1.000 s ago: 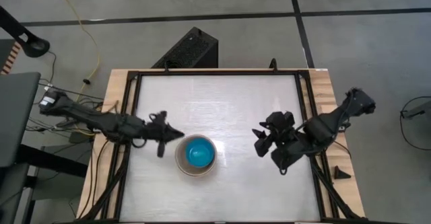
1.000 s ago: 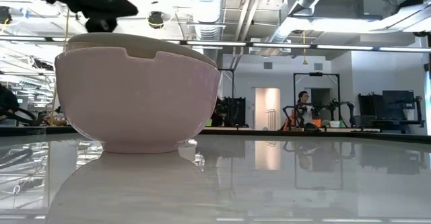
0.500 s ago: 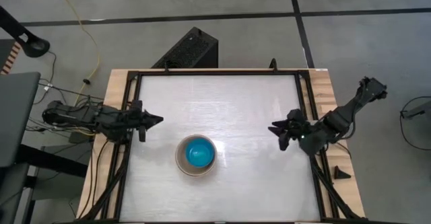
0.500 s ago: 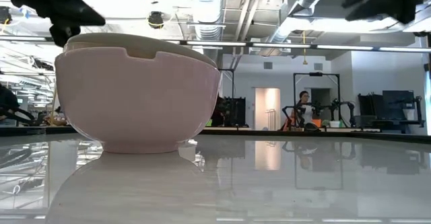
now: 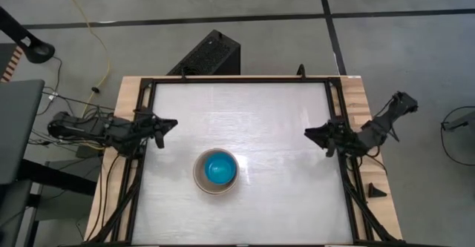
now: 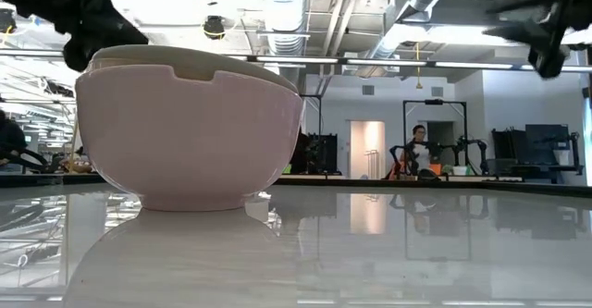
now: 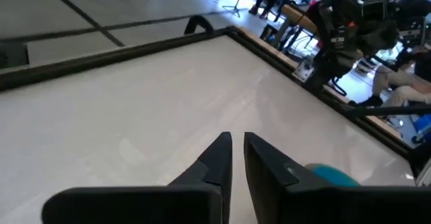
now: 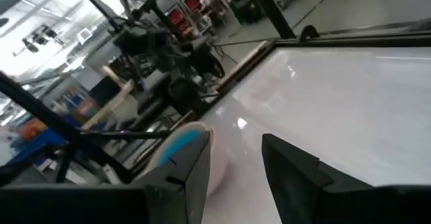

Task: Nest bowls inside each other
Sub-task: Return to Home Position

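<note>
left claw point(image 5: 173, 122), right claw point(image 5: 307, 132) retreated outward

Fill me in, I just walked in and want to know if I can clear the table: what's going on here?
The bowls sit nested as one on the table, the blue bowl innermost and the pink bowl outermost. Neither arm holds anything: the left end effector hangs shut over the table's left edge, the right end effector open over the right edge. The nesting looks done.
</note>
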